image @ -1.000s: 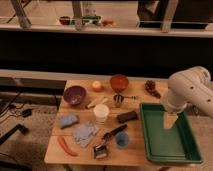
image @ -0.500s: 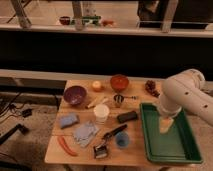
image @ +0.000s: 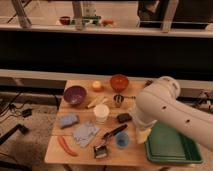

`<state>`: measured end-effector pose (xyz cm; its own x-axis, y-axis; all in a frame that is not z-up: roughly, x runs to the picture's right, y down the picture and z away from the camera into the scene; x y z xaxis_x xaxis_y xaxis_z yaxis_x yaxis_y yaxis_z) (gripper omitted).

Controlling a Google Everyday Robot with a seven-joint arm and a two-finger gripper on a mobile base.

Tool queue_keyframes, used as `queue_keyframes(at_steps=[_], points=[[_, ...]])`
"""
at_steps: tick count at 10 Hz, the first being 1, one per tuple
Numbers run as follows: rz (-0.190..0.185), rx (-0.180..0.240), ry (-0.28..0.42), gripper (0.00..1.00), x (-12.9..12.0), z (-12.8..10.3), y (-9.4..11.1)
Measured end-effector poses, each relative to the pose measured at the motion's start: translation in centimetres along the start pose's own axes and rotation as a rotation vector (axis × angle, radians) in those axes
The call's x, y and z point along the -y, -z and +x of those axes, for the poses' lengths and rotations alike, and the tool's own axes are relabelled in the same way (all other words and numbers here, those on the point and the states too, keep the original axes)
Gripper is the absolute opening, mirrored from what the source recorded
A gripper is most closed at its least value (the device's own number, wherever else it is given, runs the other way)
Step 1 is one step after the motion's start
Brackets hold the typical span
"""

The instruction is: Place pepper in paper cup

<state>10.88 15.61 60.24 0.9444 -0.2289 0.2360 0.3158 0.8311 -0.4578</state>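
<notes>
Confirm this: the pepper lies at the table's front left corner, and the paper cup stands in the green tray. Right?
No. The camera view shows the paper cup standing on the table near its middle, not in the green tray. The pepper does lie at the front left corner. The gripper hangs by the tray's left edge.

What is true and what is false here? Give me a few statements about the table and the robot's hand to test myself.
1. The pepper lies on the bare table. True.
2. The pepper is inside the paper cup. False: it lies apart from the cup, nearer the camera.
3. The gripper hangs between the blue cup and the green tray. True.
4. The gripper carries the pepper. False: the pepper lies across the table from it.
</notes>
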Motion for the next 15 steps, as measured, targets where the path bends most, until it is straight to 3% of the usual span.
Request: queue_keyframes(at_steps=[3,4,9,11,14,15], points=[[0.008,0.075,0.196,0.8,-1.0,-7.4,0.2],[0.007,0.082,0.221,0.8,-1.2,-8.2,0.2],[0.005,0.084,0.216,0.8,-1.3,-8.2,0.2],[-0.015,0.101,0.197,0.8,-1.3,-9.5,-0.6],[-0.027,0.131,0.206,0.8,-0.2,-13.3,-2.0],[-0.034,0.159,0.238,0.8,1.9,-19.6,-3.9]])
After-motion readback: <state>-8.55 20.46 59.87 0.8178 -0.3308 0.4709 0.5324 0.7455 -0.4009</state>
